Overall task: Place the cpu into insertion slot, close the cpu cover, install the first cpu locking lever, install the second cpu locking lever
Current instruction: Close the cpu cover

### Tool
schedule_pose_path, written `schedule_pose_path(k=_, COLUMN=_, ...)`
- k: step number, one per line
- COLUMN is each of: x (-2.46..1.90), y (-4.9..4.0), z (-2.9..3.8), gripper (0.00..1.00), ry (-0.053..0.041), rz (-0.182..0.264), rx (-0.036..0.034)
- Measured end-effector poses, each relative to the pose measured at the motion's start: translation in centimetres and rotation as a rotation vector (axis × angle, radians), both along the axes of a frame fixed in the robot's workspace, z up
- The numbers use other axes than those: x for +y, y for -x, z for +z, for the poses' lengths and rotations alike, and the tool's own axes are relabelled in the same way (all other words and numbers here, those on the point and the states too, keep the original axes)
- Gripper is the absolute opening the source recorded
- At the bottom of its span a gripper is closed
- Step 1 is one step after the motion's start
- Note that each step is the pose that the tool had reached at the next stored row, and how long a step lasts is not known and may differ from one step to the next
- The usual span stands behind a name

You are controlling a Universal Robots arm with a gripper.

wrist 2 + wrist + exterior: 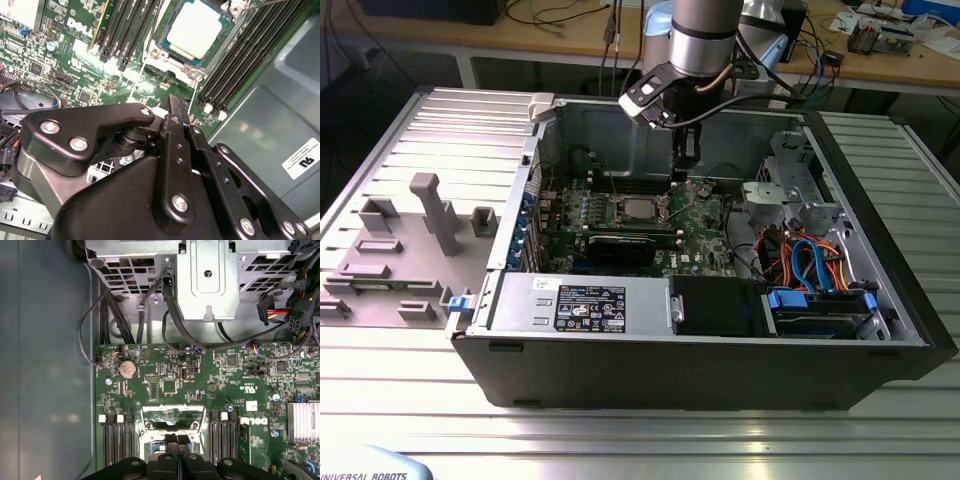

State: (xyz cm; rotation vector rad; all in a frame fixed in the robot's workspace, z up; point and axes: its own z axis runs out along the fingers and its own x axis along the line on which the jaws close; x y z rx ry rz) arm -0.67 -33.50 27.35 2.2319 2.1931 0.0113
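We see an open computer case [700, 375] lying on a ribbed metal table [620, 440]. In the exterior view the cpu [640, 208] lies flat at the middle of the motherboard. The second wrist view shows it seated in the insertion slot [175, 62], its silver top bare. The gripper [686, 160] hangs inside the case at 1 o'clock from the chip, near it but apart. In the first wrist view its fingers [171, 442] are pressed together, holding nothing, just beside the cpu cover [172, 409], a silvery windowed frame.
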Motion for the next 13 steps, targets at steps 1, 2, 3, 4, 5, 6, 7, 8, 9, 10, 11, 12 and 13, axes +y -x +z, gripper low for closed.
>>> schedule_pose_path(k=1, x=0.0, y=-0.13, z=-0.02, gripper=0.11, ry=0.0, rz=0.0, rx=0.0)
schedule_pose_path(k=2, x=0.0, y=-0.45, z=-0.06, gripper=0.11, ry=-0.0002, rz=0.0, rx=-0.0001)
schedule_pose_path(k=3, x=0.0, y=-0.75, z=-0.09, gripper=0.11, ry=-0.0001, rz=0.0, rx=0.0001)
schedule_pose_path(k=4, x=0.0, y=-1.0, z=-0.11, gripper=0.11, ry=-0.0001, rz=0.0, rx=0.0)
schedule_pose_path(k=5, x=0.0, y=-1.13, z=-0.14, gripper=0.11, ry=-0.0002, rz=0.0, rx=-0.0001)
schedule_pose_path(k=6, x=0.0, y=-1.31, z=-0.17, gripper=0.11, ry=-0.0001, rz=0.0, rx=0.0)
schedule_pose_path(k=7, x=0.0, y=-1.56, z=-0.18, gripper=0.11, ry=0.0001, rz=0.0, rx=0.0)
schedule_pose_path(k=8, x=0.0, y=-1.74, z=-0.19, gripper=0.11, ry=0.0001, rz=0.0, rx=0.0)
schedule_pose_path(k=9, x=0.0, y=-1.92, z=-0.21, gripper=0.11, ry=-0.0001, rz=0.0, rx=0.0001)
schedule_pose_path(k=10, x=0.0, y=-2.16, z=-0.22, gripper=0.11, ry=-0.0001, rz=0.0, rx=0.0002)
schedule_pose_path(k=11, x=0.0, y=-2.35, z=-0.23, gripper=0.11, ry=-0.0001, rz=0.0, rx=0.0004)
schedule_pose_path(k=12, x=0.0, y=-2.5, z=-0.24, gripper=0.11, ry=-0.0001, rz=0.0, rx=0.0005)
schedule_pose_path(k=13, x=0.0, y=-2.79, z=-0.25, gripper=0.11, ry=-0.0003, rz=0.0, rx=0.0007)
